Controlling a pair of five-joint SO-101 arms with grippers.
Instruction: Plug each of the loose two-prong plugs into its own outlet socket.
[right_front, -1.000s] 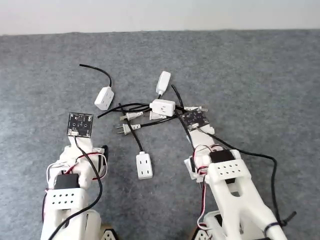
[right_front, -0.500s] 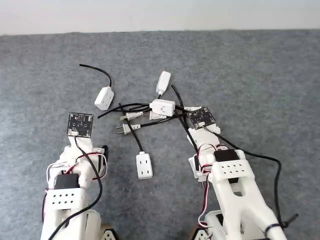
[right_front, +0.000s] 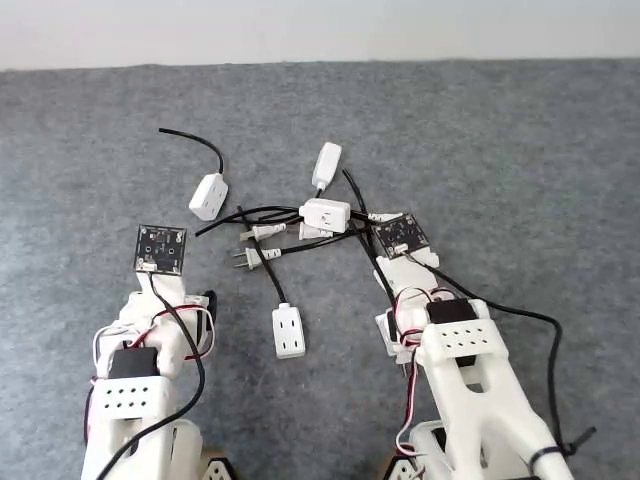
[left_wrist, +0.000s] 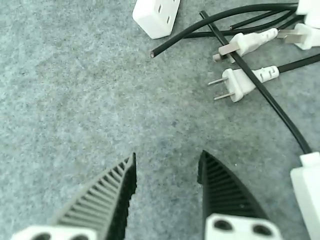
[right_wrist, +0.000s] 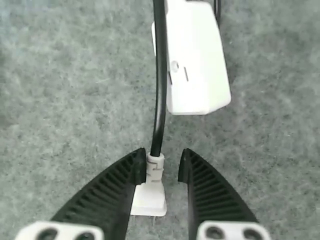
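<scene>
Two arms work a grey worktop (right_front: 520, 150) strewn with plugs and sockets. The left arm (right_front: 140, 370) sits at the lower left of the high view. Its jaws are partly open over bare worktop and hold nothing.

In the left wrist view, three loose two-prong plugs lie at the upper right of the frame, the upper plug (left_wrist: 247, 42) just above the lower plug (left_wrist: 244, 81) and the third at the right edge. All have their prongs pointing toward the frame's left. A black cord (left_wrist: 270, 102) runs diagonally past them.

In the high view, four white sockets lie around the tangle at centre:
- The far-left socket (right_front: 208, 196) is up and left of centre.
- The top socket (right_front: 326, 163) is above centre.
- The middle socket (right_front: 326, 213) is just below the top socket.
- The near socket (right_front: 288, 331) is at lower centre, between the two arms.

The right arm (right_front: 465, 360) stands at the lower right of the high view, with its wrist near the tangle. In the right wrist view its jaws are only narrowly parted and straddle a fourth plug (right_wrist: 150, 197) at the bottom centre of the frame. One jaw appears to touch the plug's collar, while a sliver of worktop shows beside the other. The plug's cord (right_wrist: 160, 75) runs straight up the frame past a white socket block (right_wrist: 195, 65) lying just beyond the jaw tips.
</scene>
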